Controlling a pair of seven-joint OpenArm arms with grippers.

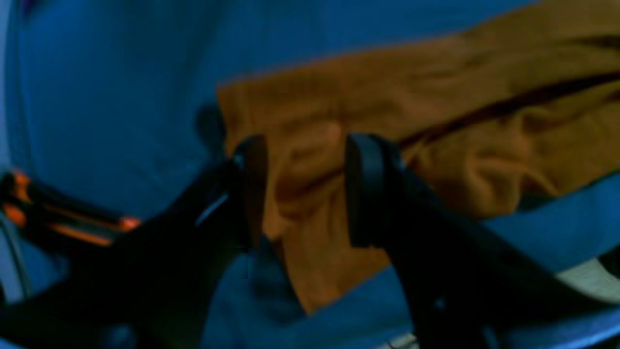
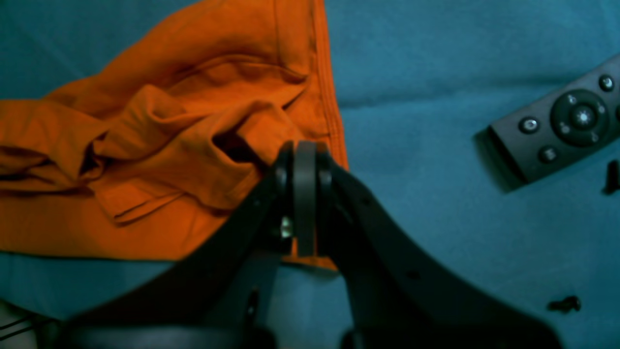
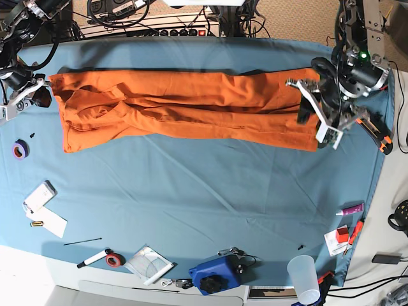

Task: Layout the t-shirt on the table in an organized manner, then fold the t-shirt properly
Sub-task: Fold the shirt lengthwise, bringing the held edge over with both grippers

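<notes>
1. Base view showed the t-shirt (image 3: pixel 185 105) stretched out in a long band across the far half of the tabletop (image 3: pixel 204 210), running pretty much from one side to the other. Still wrinkly, with a bunched-up patch toward the view's left end.
2. Left fingers (image 1: pixel 305 189) were at the view's right end of the shirt, spread apart with the orange corner sitting between them. Fabric lay loose in the gap, so not pinched as far as the left wrist view showed. That view was blurry though.
3. Right fingers (image 2: pixel 304 194) were pressed flat together right at the hem corner of the shirt. Couldn't tell for sure if any cloth was actually caught between them, since the pads looked like they met each other directly with the orange edge just behind and under.
4. Right wrist view also had a dark grey remote (image 2: pixel 557 131) lying on the teal cloth well off to the side of the shirt, plus a couple of tiny black bits near it.
5. Nearer the front edge, well apart from the shirt: a clear plastic cup (image 3: pixel 303 278), a blue gadget (image 3: pixel 213 275), a roll of red tape (image 3: pixel 20 150), a marker (image 3: pixel 94 258), and a white card (image 3: pixel 39 196).
</notes>
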